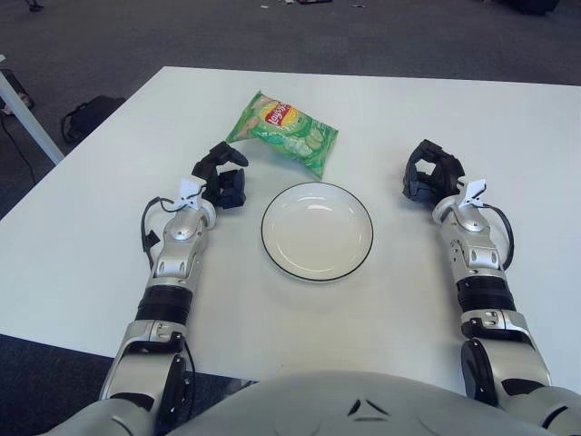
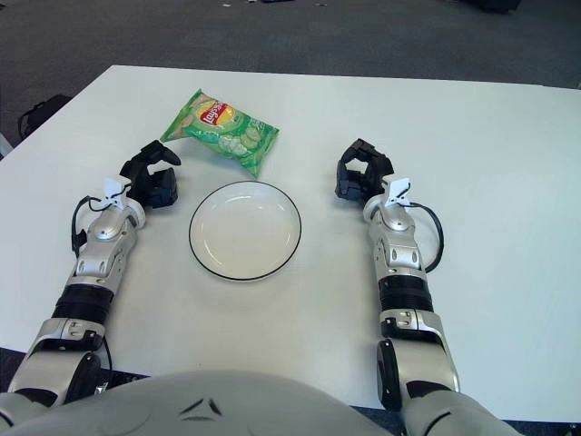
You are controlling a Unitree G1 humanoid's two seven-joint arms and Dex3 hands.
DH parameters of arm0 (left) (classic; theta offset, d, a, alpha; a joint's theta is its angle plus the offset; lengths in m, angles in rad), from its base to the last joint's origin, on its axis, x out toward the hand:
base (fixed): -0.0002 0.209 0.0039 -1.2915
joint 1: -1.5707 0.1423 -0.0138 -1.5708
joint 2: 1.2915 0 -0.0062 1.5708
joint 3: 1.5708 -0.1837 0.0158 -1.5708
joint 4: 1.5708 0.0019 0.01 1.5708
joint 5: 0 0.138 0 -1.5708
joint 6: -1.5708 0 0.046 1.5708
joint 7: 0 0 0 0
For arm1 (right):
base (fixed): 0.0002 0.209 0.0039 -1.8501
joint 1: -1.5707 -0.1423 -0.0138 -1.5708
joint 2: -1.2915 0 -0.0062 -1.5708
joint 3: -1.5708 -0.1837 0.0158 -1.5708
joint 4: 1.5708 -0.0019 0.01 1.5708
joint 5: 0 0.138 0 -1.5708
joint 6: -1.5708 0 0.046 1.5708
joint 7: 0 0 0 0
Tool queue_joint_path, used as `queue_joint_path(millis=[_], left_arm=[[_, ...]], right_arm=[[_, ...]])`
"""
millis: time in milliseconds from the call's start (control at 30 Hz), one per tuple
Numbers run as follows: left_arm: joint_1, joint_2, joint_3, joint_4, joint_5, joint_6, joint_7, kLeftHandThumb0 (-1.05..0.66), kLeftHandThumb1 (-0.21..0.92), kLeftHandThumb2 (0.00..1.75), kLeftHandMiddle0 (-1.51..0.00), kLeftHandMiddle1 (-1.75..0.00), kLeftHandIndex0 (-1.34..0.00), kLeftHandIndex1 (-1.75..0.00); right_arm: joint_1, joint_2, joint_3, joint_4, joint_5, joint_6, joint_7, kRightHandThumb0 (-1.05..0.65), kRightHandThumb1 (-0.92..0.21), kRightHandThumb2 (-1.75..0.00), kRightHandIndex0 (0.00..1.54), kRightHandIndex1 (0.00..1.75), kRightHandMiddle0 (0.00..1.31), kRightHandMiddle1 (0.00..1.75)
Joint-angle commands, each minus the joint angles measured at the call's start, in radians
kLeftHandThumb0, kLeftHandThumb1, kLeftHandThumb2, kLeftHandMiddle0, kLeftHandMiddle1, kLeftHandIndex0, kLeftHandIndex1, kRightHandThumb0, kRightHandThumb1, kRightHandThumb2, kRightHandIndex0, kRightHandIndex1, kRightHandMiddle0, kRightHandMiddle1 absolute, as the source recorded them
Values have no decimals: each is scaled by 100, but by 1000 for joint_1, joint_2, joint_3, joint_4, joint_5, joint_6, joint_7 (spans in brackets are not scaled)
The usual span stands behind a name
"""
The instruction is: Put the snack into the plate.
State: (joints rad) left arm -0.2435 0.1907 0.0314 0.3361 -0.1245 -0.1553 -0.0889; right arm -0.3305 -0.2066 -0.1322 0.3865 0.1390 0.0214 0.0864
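A green Lay's chip bag (image 1: 283, 133) lies flat on the white table, just beyond the plate and a little to its left. The white plate (image 1: 317, 230) with a dark rim sits at the table's middle and holds nothing. My left hand (image 1: 221, 175) rests on the table left of the plate, fingers relaxed and empty, a short way below and left of the bag. My right hand (image 1: 429, 172) rests on the table right of the plate, fingers loosely curled, holding nothing.
The white table (image 1: 508, 127) stretches wide on all sides. A dark bag (image 1: 89, 114) lies on the grey carpet off the table's left edge, by a white table leg (image 1: 27, 113).
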Motion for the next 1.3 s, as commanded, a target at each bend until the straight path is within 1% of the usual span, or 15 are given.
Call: queue_joint_path(millis=[0, 500, 800, 1100, 1267], left_arm=[[99, -67, -10, 68, -2, -2, -9, -46, 38, 124, -120, -175, -56, -175], [90, -69, -2, 103, -2, -33, -11, -46, 37, 125, -122, -175, -57, -175], [82, -54, 12, 119, -9, -39, -31, -46, 36, 126, -122, -175, -57, -175], [65, -22, 20, 117, 12, -16, -21, -46, 37, 125, -120, -175, -57, -175], [47, 13, 46, 69, -19, 42, -49, -46, 37, 124, -114, -175, -56, -175]], right_arm=[[66, 22, 12, 49, -11, 61, 3, -48, -31, -133, 132, 175, 62, 175], [66, 24, 18, 56, -25, 54, 0, -49, -31, -133, 132, 175, 62, 175], [64, 38, 36, 56, -43, 42, -11, -49, -31, -133, 133, 175, 62, 175], [56, 48, 54, 69, -70, 31, -26, -49, -30, -133, 134, 175, 62, 175], [48, 56, 66, 74, -81, 33, -44, -49, -30, -133, 134, 175, 62, 175]])
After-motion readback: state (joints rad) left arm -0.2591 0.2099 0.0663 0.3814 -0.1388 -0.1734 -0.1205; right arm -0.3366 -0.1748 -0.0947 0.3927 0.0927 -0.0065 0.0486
